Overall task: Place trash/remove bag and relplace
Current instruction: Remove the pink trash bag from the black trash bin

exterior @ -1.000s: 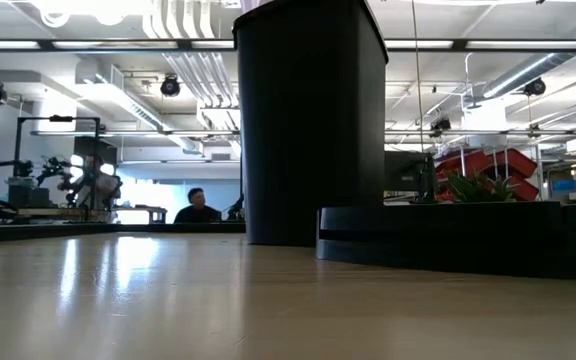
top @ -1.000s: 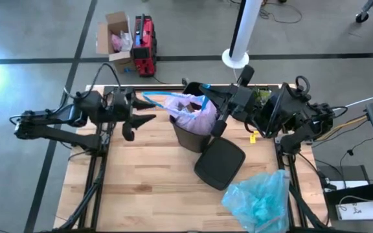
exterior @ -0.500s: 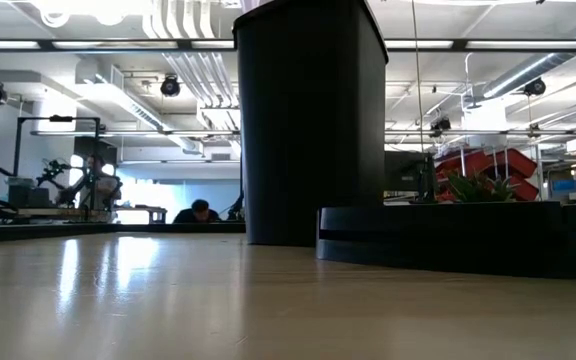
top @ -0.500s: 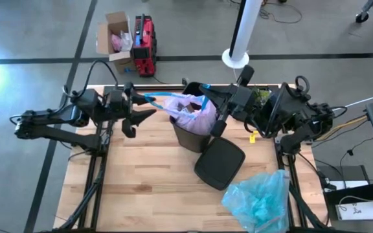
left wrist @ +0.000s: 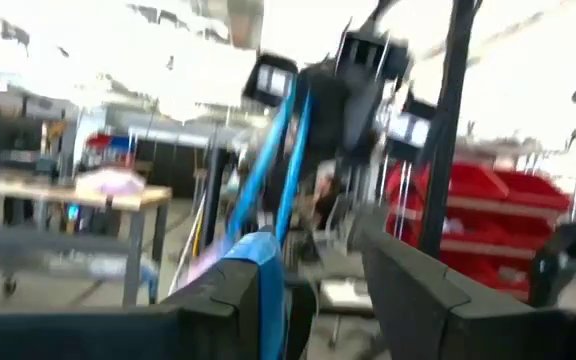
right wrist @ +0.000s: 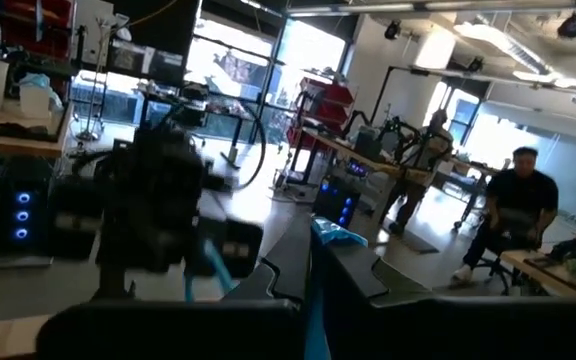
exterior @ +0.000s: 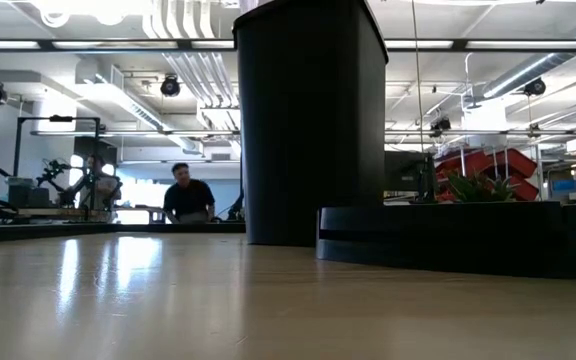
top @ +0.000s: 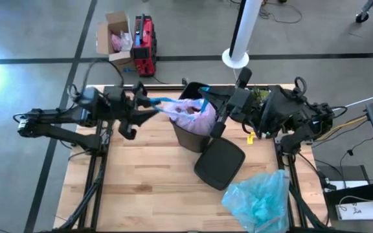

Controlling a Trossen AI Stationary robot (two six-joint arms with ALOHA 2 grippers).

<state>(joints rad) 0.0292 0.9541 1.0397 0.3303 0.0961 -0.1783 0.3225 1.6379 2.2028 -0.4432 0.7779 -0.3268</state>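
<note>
Bag-removal step: left claw part open with one finger through a blue tie, right claw pressed tight on the other. Next: lifting the bag clear of the bin, evenly.

On the wooden table we see a black bin lid lying flat beside the black bin. Off the table's far edge, a red case and an open cardboard box sit on the floor near a white pole. A person stands in the room beyond.
</note>
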